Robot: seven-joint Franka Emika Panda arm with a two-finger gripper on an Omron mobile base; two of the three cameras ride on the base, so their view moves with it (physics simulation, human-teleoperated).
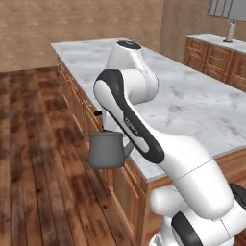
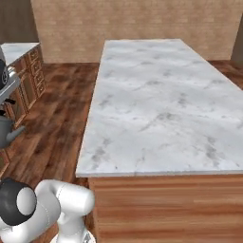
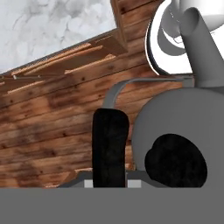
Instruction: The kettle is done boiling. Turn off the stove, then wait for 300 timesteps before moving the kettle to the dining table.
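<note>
Hand view puts us right on the gripper (image 3: 131,153): its dark fingers are pinched almost together on the thin arched handle, and the kettle (image 3: 183,127) hangs directly under them, so the hold looks secure. In the left base view the kettle (image 1: 106,150) dangles below the hand in open air, off the near corner of the dining table (image 1: 192,103), its body lower than the marble top and just beside the wooden cabinet side. The right base view catches the kettle's spout (image 2: 5,132) at the far left, well apart from the slab (image 2: 156,104).

My read: the carrying step is under way, with the kettle brought to the island but not yet set down. Next it needs a lift, so the base rises above the marble edge, then a sweep inward over the top and a gentle lowering. That overhanging rim is the 1 thing to catch on. Past it, the bare marble offers plenty of room, and the wood floor under the kettle looks open.
</note>
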